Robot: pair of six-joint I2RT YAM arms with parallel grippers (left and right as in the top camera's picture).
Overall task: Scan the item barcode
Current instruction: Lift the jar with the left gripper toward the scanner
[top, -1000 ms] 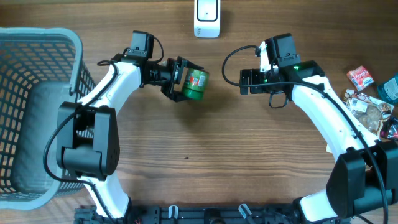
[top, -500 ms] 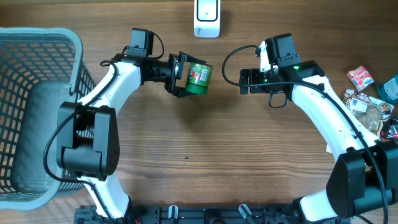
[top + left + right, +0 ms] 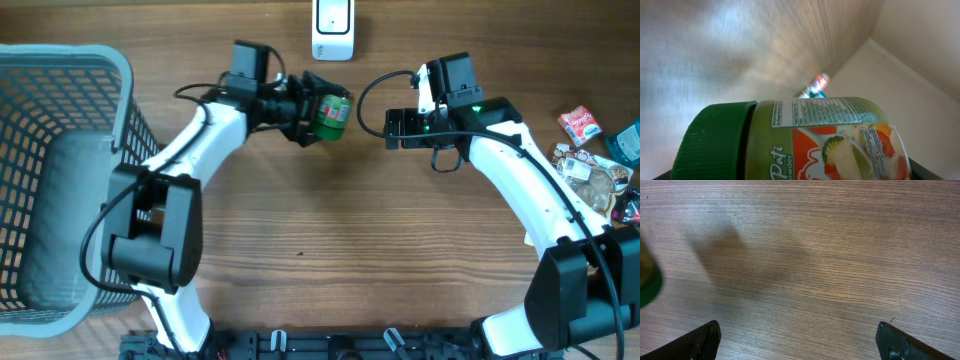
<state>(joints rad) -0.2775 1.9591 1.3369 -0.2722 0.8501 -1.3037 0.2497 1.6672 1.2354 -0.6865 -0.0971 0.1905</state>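
Currently your left gripper (image 3: pixel 318 112) pinches the green plastic jar with green screw lid (image 3: pixel 335 115) above the wooden table (image 3: pixel 330 230), near the white boxy scanner (image 3: pixel 333 25). Its round side could roll in that grip, or its printed label (image 3: pixel 815 112) may face away. Your right gripper (image 3: pixel 392 130) hangs spread, empty.

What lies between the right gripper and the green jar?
Overhead view: between right gripper and green jar, only a black cable loop over bare table.
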